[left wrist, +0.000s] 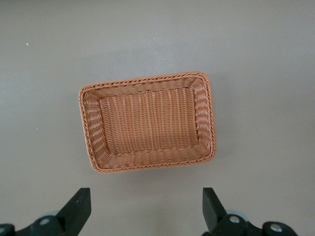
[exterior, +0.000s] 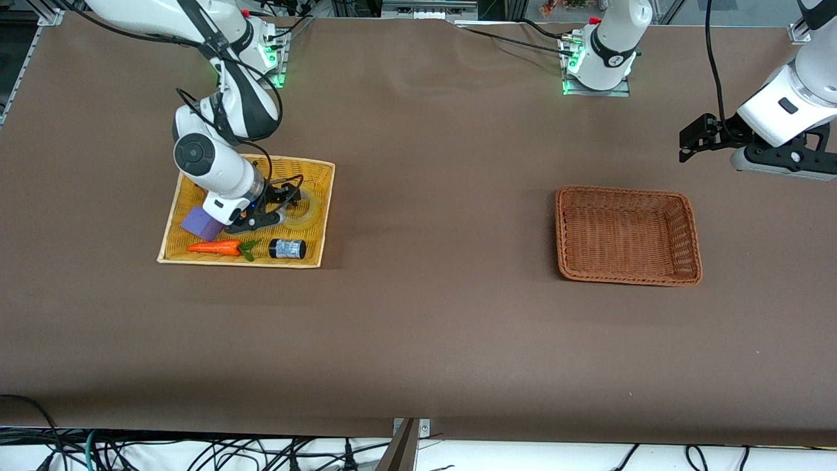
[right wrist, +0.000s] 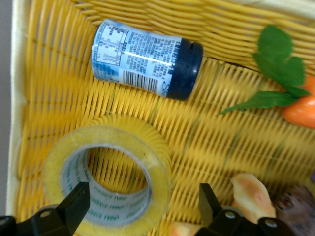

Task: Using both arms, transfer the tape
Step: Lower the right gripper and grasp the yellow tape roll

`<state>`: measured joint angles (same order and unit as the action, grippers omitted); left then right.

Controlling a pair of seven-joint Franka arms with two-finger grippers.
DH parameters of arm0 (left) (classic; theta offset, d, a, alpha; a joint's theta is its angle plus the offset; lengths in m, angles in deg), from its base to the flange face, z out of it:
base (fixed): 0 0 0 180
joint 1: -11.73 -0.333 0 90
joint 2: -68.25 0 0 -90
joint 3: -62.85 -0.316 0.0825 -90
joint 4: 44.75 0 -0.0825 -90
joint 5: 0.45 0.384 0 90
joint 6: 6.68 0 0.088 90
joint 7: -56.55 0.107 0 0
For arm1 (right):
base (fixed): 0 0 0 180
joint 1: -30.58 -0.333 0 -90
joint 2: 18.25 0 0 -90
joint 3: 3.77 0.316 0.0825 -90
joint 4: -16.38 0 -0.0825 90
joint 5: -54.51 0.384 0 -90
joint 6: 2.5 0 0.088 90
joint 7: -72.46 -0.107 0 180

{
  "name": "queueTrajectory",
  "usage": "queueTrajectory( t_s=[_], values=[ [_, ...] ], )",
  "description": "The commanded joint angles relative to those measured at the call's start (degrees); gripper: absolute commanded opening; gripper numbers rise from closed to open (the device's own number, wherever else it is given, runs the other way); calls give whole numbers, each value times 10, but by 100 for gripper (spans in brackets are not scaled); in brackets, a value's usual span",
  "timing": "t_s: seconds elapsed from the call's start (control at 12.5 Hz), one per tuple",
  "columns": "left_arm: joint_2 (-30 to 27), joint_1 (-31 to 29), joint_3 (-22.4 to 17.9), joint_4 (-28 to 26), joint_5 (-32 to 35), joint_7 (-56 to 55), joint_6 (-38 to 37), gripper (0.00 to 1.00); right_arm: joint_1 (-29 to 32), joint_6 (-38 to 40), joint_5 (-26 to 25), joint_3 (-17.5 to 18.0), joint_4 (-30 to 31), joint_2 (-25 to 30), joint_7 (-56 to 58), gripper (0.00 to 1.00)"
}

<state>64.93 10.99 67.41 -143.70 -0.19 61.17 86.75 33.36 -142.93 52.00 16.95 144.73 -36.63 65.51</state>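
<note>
The tape (exterior: pixel 305 210), a yellowish translucent roll with a grey core, lies flat in the yellow wicker tray (exterior: pixel 329 190), farther from the front camera than the black jar. My right gripper (exterior: pixel 288 199) is low over the roll and open. In the right wrist view the tape (right wrist: pixel 160 164) lies between the gripper's (right wrist: pixel 142 199) jaws. One finger (right wrist: pixel 74 204) stands over the roll's hole and the other outside its wall. My left gripper (exterior: pixel 685 145) hangs open and empty in the air at the left arm's end of the table; it also shows in the left wrist view (left wrist: pixel 146 199).
The yellow tray (right wrist: pixel 221 93) also holds a small black jar with a blue-white label (exterior: pixel 288 248) (right wrist: pixel 147 59), a toy carrot (exterior: pixel 214 247) (right wrist: pixel 300 108) and a purple block (exterior: pixel 199 222). A brown wicker basket (exterior: pixel 561 229) (left wrist: pixel 142 79) stands empty toward the left arm's end.
</note>
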Motion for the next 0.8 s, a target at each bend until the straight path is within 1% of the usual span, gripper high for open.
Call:
queueTrajectory(
  t_s=[0.0, 0.08, 0.16, 0.24, 0.32, 0.4, 0.56, 0.72],
  values=[
    [0, 0, 2, 10, 16, 4, -12, 100, 1, -15, -20, 2, 2, -6, -13, 77],
    [0, 0, 2, 10, 16, 4, -12, 100, 1, -15, -22, 2, 2, -8, -13, 61],
    [0, 0, 2, 10, 16, 4, -12, 100, 1, -15, -22, 2, 4, -11, -13, 49],
    [0, 0, 2, 10, 16, 4, -12, 100, 1, -15, -22, 2, 7, -11, -13, 34],
    [0, 0, 2, 10, 16, 4, -12, 100, 1, -13, -22, 1, 7, -10, -13, 13],
    [0, 0, 2, 10, 16, 4, -12, 100, 1, -12, -22, 2, 5, -7, -11, 0],
    [0, 0, 2, 10, 16, 5, -12, 100, 3, 2, -22, 2, -7, 15, -7, 0],
    [0, 0, 2, 10, 16, 5, -12, 100, 2, 71, -22, 4, -48, 47, -5, 0]
  ],
)
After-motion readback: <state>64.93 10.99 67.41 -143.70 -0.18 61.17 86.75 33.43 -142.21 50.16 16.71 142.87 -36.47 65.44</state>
